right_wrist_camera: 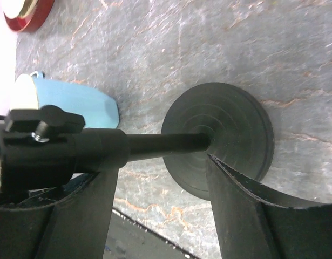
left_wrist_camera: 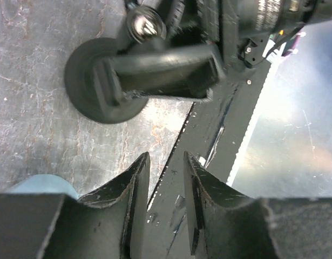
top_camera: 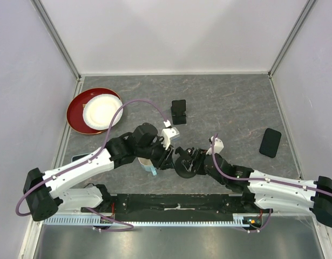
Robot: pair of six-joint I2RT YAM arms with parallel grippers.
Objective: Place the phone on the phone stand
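Note:
The phone (top_camera: 270, 142) is a flat black slab lying on the grey table at the right, far from both grippers. The phone stand (top_camera: 184, 164) has a round black base (right_wrist_camera: 225, 135), a thin post (right_wrist_camera: 155, 144) and a cradle on top (left_wrist_camera: 160, 70). It stands near the front edge, between the two arms. My right gripper (right_wrist_camera: 157, 167) hangs open over it, one finger under the cradle and the other by the foot of the post. My left gripper (left_wrist_camera: 166, 156) sits just beside the stand, its jaws a narrow gap apart and holding nothing.
A light blue cup (top_camera: 148, 165) lies next to the stand on its left. A red plate (top_camera: 79, 110) holding a white plate sits at the back left. A small black object (top_camera: 178, 111) stands mid-table. The black base rail (top_camera: 176, 202) runs along the near edge.

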